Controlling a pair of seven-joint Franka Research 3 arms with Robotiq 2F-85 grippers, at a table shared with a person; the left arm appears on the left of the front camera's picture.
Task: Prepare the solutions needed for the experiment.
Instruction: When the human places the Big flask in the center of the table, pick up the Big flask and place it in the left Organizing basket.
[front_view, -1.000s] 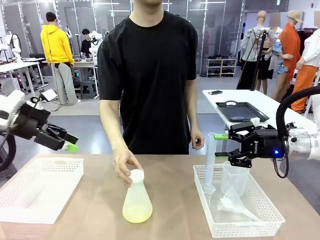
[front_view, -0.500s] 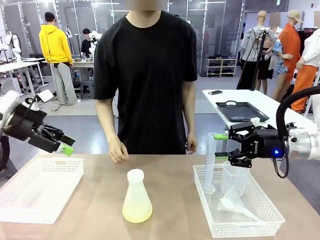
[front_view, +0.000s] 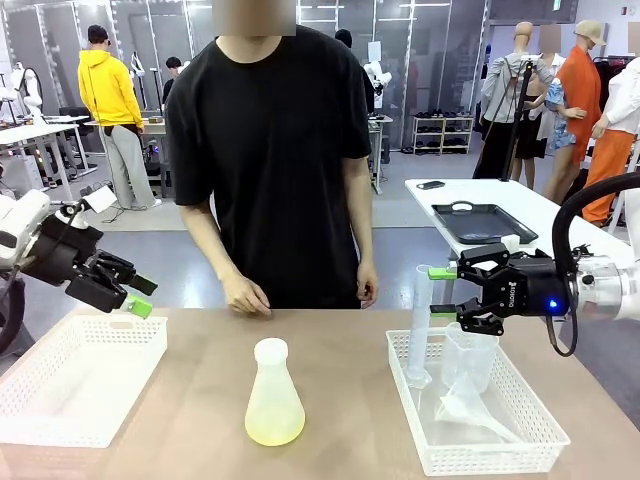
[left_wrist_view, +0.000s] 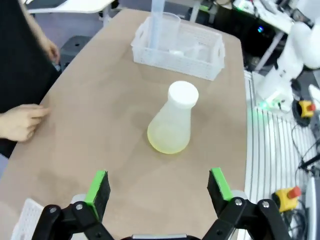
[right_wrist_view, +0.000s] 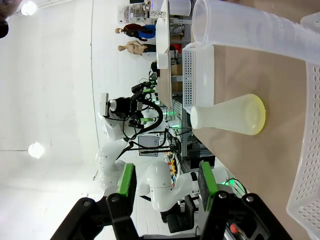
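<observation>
I saw the conical flask (front_view: 274, 395) standing mid-table with a little of the yellow solutions (front_view: 273, 430) at its bottom. My left gripper (front_view: 136, 296) hung wide open, holding nothing. My right gripper (front_view: 441, 291) was partly open, perhaps empty, beside the measuring cylinder (front_view: 418, 326) in the white basket (front_view: 480, 457). Most mixing looked undone.

One conical flask (front_view: 274, 396), two white baskets (front_view: 75, 380) (front_view: 500, 455), one graduated cylinder (front_view: 420, 325), one beaker (front_view: 468, 357), one funnel (front_view: 468, 408).
</observation>
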